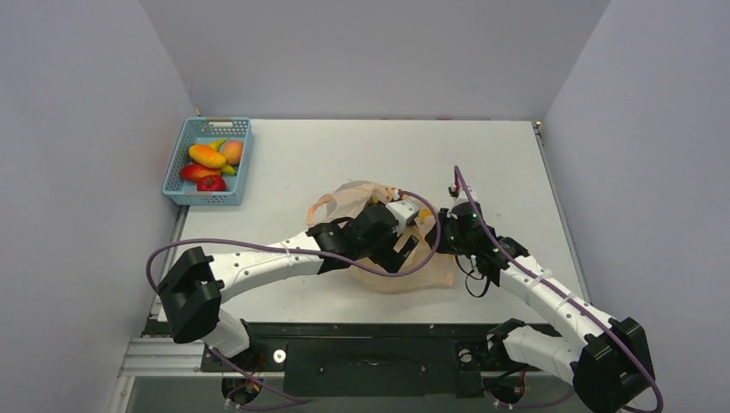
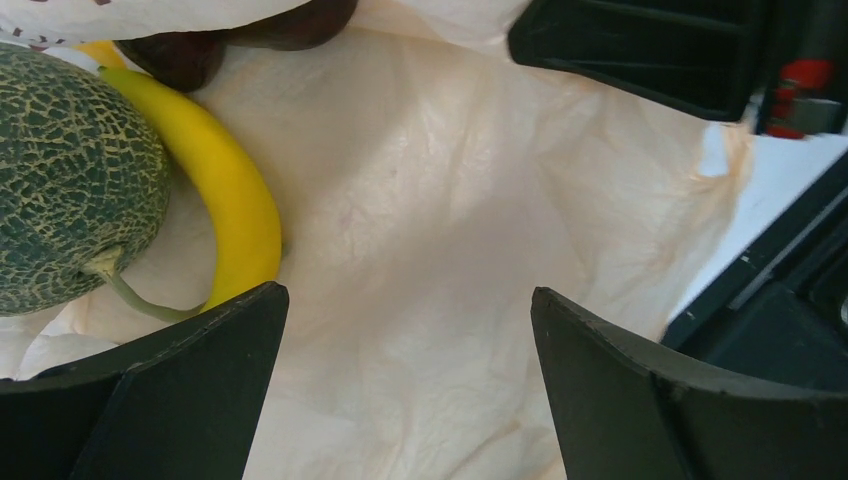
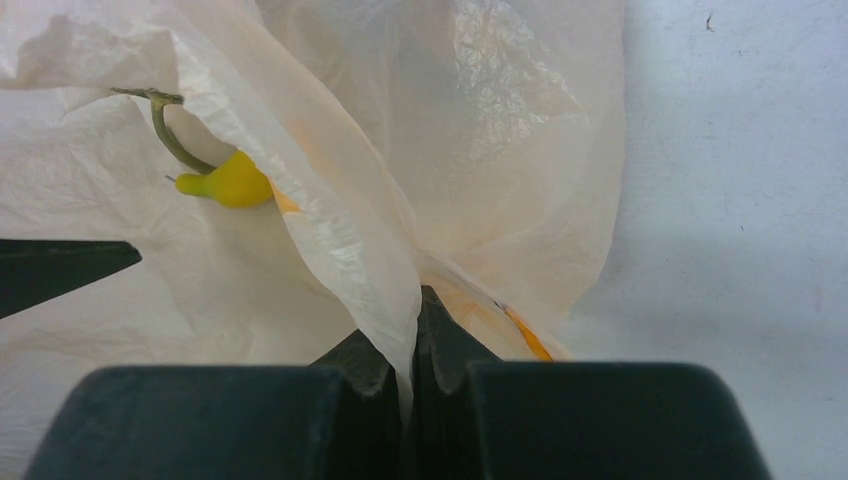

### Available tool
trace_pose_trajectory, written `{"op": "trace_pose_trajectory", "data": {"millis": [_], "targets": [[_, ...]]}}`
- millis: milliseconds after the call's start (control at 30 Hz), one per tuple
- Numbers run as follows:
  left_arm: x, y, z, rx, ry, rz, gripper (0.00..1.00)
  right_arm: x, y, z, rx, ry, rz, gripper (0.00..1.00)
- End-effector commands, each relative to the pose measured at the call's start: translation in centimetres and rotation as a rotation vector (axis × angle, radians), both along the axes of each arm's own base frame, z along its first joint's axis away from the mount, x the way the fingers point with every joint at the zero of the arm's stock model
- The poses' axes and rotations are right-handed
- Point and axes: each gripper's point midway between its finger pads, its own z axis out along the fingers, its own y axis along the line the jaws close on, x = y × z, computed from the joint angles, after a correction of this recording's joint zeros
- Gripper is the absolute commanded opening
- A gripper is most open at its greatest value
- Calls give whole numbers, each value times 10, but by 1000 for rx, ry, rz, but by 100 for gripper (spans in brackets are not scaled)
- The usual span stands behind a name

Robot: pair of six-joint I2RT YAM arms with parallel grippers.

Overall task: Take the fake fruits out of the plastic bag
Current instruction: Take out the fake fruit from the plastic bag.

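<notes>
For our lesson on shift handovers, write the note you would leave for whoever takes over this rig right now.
The left gripper is open, inside the plastic bag, near the banana and melon.
The right gripper is shut on a fold of the bag's film.
Done: several fruits lie in the blue basket, far left.
Left: banana, melon and a dark piece are in the bag; no fruit is gripped.

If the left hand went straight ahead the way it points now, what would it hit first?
Probably the plastic bag, its bare film ahead of the open left hand; the banana and melon sit left of that line. Depth is unclear.
</notes>
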Motion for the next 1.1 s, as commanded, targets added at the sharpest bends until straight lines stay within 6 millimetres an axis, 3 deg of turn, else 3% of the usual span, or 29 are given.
{"op": "trace_pose_trajectory", "data": {"millis": [0, 267, 500, 833, 1067], "targets": [[28, 1, 7, 30, -70, 80, 90, 3, 0, 7, 17, -35, -13, 0], [49, 7, -19, 119, -100, 170, 90, 2, 2, 7, 26, -33, -12, 0], [65, 24, -41, 259, -128, 238, 90, 2, 2, 5, 27, -27, -9, 0], [73, 47, -83, 395, -109, 264, 90, 2, 4, 4, 28, -24, -5, 0], [69, 46, -106, 443, -77, 247, 83, 3, 4, 7, 33, -30, -5, 0]]}}
